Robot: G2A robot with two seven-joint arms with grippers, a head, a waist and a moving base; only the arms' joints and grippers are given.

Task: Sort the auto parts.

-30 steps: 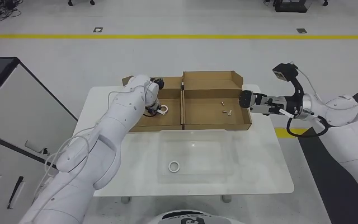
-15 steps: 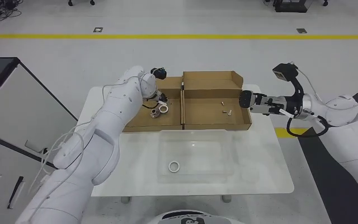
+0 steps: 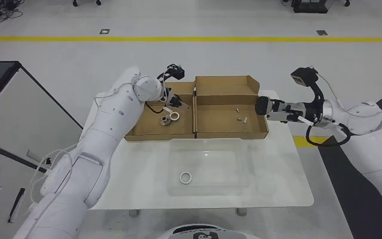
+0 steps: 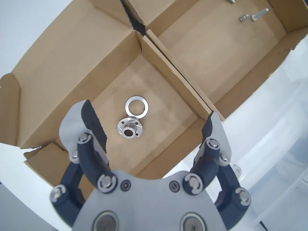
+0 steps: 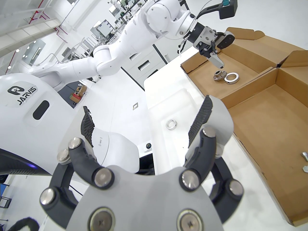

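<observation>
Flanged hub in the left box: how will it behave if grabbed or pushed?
The flanged hub looks like solid machined metal: probably rigid, heavy for its size. It sits bore-up on the cardboard box floor, so a push should slide it, not roll it. It appears to touch the flat ring, likely nudging that along.

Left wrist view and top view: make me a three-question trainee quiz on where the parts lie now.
1. True or false: the left gripper is shut on the flanged hub.
2. How many screws lie in the cardboard box beside the hub's? A two, B three, C five.
3. Complete: the lone ring outside both boxes lies in the ____.
Key: 1 false, its jaws stand open above the hub; 2 B; 3 clear bin.
</observation>
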